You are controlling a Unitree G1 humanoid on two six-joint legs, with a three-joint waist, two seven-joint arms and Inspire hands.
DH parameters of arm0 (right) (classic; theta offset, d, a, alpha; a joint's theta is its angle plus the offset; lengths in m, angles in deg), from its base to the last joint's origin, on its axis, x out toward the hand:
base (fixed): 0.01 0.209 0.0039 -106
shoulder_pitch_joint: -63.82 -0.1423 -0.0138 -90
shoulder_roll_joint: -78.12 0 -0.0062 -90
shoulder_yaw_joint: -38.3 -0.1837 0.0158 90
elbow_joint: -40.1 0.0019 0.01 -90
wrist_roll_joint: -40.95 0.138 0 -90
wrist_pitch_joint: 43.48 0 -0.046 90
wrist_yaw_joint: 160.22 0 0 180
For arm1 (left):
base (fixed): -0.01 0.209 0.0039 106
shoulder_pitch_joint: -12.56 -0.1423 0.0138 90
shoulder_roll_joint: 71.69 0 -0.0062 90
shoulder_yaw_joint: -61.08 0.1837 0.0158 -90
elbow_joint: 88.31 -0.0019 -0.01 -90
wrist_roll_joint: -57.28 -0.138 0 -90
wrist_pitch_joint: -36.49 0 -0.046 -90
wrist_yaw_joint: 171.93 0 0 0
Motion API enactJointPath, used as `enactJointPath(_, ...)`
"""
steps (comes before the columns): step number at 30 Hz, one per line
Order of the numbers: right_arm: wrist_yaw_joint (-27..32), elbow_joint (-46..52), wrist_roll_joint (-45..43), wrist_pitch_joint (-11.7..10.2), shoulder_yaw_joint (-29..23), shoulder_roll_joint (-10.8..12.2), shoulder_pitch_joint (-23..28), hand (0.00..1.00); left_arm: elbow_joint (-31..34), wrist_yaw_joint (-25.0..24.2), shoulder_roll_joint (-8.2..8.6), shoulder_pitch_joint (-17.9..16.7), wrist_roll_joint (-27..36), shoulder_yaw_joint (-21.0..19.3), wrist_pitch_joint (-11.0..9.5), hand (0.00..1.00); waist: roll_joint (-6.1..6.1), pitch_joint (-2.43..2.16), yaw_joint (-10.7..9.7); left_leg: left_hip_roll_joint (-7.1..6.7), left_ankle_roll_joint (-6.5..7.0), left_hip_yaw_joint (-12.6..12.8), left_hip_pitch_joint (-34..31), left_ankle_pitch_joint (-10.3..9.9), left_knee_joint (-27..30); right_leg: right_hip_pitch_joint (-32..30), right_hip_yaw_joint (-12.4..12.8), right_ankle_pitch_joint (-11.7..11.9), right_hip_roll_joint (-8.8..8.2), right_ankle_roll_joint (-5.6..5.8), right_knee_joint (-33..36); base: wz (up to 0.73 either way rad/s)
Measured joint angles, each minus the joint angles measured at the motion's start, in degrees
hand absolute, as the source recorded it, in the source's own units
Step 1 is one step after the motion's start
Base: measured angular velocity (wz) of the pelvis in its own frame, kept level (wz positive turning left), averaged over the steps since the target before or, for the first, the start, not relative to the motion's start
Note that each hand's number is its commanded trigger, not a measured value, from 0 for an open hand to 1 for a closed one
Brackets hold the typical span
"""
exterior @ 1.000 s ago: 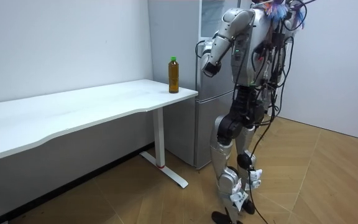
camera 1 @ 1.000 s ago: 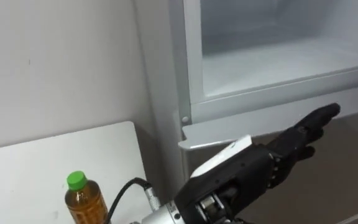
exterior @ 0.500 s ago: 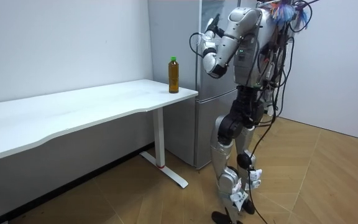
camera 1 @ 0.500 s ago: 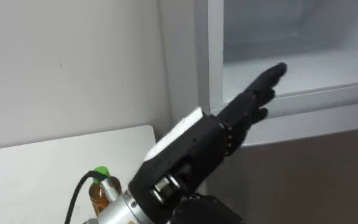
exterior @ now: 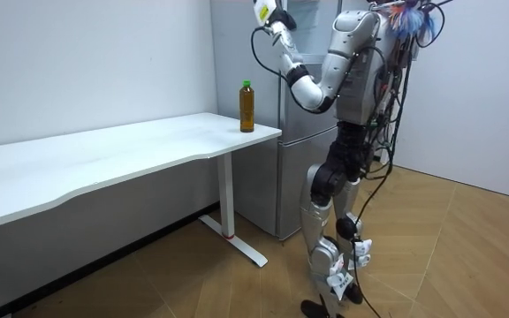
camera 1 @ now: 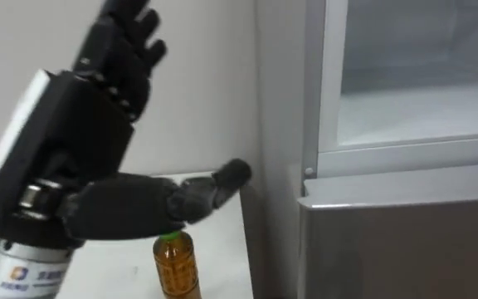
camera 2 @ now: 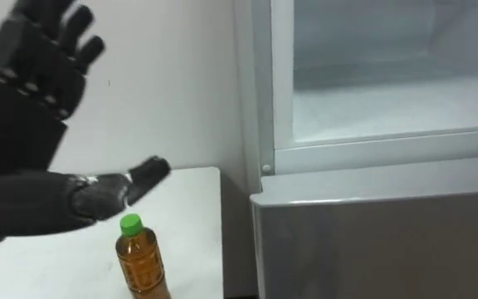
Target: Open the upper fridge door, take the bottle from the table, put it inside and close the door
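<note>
Item: bottle [camera 2: 142, 262], amber liquid, green cap [camera 2: 130, 223], standing upright on the white table [camera 2: 196, 208] near the corner closest to the fridge [exterior: 294, 168]; nothing touches it. Item: left hand [camera 1: 69, 133], black, raised high in front of the pale wall [camera 1: 210, 83] on an arm lifted above shoulder level, as the room view shows it [exterior: 268, 11]. Its fingers [camera 1: 127, 29] are straight and spread, pointing upward, and its thumb [camera 1: 197, 195] is stretched out sideways toward the fridge; it holds nothing. In the eye views the thumb lies just above the bottle's cap, though whether it is close to the cap in depth cannot be told; in the room view the hand sits well above the bottle [exterior: 246, 107] and nearer the fridge. Item: fridge, grey, standing just beside the table's end against the wall. Its upper compartment [camera 2: 388, 108] is open to view, with a white frame and a pale interior floor; below it sits the closed grey lower door [camera 2: 372, 241]. Item: robot, standing upright on the wooden floor [exterior: 467, 256] in front of the fridge, with the table [exterior: 131, 150] on the room view's left.
</note>
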Motion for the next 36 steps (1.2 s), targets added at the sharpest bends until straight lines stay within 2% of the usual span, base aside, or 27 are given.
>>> enactJointPath(2, 0.02, 0.13, 0.12, 0.03, -0.32, -0.07, 0.52, 0.00, 0.05, 1.18, 0.00, -0.94, 0.00, -1.85, -0.12, 0.00, 0.02, -0.03, 1.26, -0.10, 0.00, -0.29, -0.04, 0.00, 0.03, 0.10, -0.18, -0.04, -0.07, 0.06, 0.00, 0.08)
enactJointPath(6, 0.05, 0.16, 0.13, 0.01, -0.46, -0.07, 1.04, 0.00, 0.15, 4.37, 0.01, -3.21, -0.08, -5.41, -0.30, 0.00, -0.03, -0.08, 2.48, -0.26, 0.02, -0.99, 0.57, 0.01, 0.05, 0.77, -1.27, -0.20, -0.33, 0.21, -0.01, 0.12)
enactJointPath(8, 0.10, 0.24, 0.23, -0.02, -0.83, 0.00, 1.51, 0.00, 0.16, 6.79, 0.04, -5.76, -0.16, -6.90, -0.77, 0.00, -0.11, -0.15, 3.53, -0.87, 0.03, -1.44, 0.85, 0.01, 0.00, 0.99, -1.36, -0.51, -0.46, 0.32, 0.03, 0.08)
enactJointPath(12, 0.10, 0.13, 0.14, -0.09, -1.38, 0.19, 1.53, 0.00, 0.16, 10.80, 0.08, -8.37, -1.72, -10.08, -1.46, 0.00, 0.10, -0.21, 4.72, -0.99, 0.05, -2.08, 0.75, 0.01, 0.05, 1.01, -1.56, -0.54, -0.46, 0.33, -0.07, 0.05)
enactJointPath(18, 0.28, 1.15, 0.27, -0.09, -2.71, 0.23, 2.98, 0.00, -0.20, 14.85, 0.12, -9.58, -1.80, -16.60, -1.69, 0.00, 0.76, 0.07, 6.02, -1.11, 0.05, -3.75, 0.67, 0.00, 0.04, 1.22, -2.19, -0.63, -0.54, 0.32, -0.11, 0.04)
enactJointPath(19, 0.37, 1.82, 0.29, -0.09, -3.27, 0.14, 3.40, 0.00, -0.80, 15.46, 0.17, -11.27, -1.14, -17.82, -2.44, 0.00, 1.00, 0.19, 6.05, -1.13, 0.05, -3.80, 0.47, 0.00, 0.06, 1.22, -2.32, -0.83, -0.61, 0.35, -0.01, 0.08)
enactJointPath(22, 0.63, 2.04, 0.38, 0.05, -4.48, -0.05, 4.03, 0.00, -4.31, 16.66, 0.47, -15.38, 0.96, -18.28, -2.76, 0.00, 1.09, 0.24, 5.91, -1.52, 0.06, -4.04, -0.02, 0.00, 0.58, 0.94, -2.73, -1.29, -0.75, 0.44, 0.19, 0.14)
enactJointPath(27, 0.68, 5.90, 0.27, 0.70, -6.39, 0.05, 6.93, 0.00, -11.13, 18.26, 3.32, -20.51, 2.46, -18.36, -2.47, 0.00, 1.37, 0.06, 5.85, -1.53, 0.06, -4.07, -0.03, 0.00, 0.70, 1.24, -2.79, -1.38, -0.75, 0.37, 0.18, 0.05)
enactJointPath(29, 0.72, 6.38, 0.15, 0.70, -6.82, 0.07, 7.53, 0.00, -15.01, 18.55, 3.37, -22.61, 4.02, -18.29, -2.36, 0.00, 1.34, 0.03, 5.65, -1.54, 0.06, -4.03, -0.02, 0.00, 0.70, 1.19, -2.79, -1.43, -0.77, 0.35, 0.17, 0.00)
enactJointPath(32, 0.87, 6.77, -0.21, 1.95, -7.69, 0.10, 8.08, 0.00, -21.83, 19.76, 3.69, -23.93, 4.58, -18.26, -1.20, 0.00, 0.89, -0.01, 5.65, -1.52, 0.06, -4.02, -0.05, 0.00, 0.56, 1.04, -2.62, -1.44, -0.72, 0.33, 0.17, 0.00)
enactJointPath(34, 0.93, 8.21, -0.66, 2.43, -7.74, 0.11, 8.68, 0.00, -26.30, 20.42, 3.79, -24.32, 4.48, -17.77, -1.22, 0.00, 0.38, -0.15, 5.74, -1.51, 0.06, -3.96, 0.10, 0.00, 0.40, 1.08, -2.41, -1.44, -0.69, 0.33, 0.19, -0.02)
enactJointPath(36, 0.88, 8.39, -1.98, 2.44, -7.95, 0.15, 8.76, 0.00, -32.64, 20.91, 3.84, -25.13, 4.50, -16.80, -1.22, 0.00, 0.00, 0.09, 6.01, -1.50, 0.07, -3.98, 0.89, -0.01, -0.16, 1.73, -2.01, -1.46, -0.65, 0.35, 0.14, -0.06)
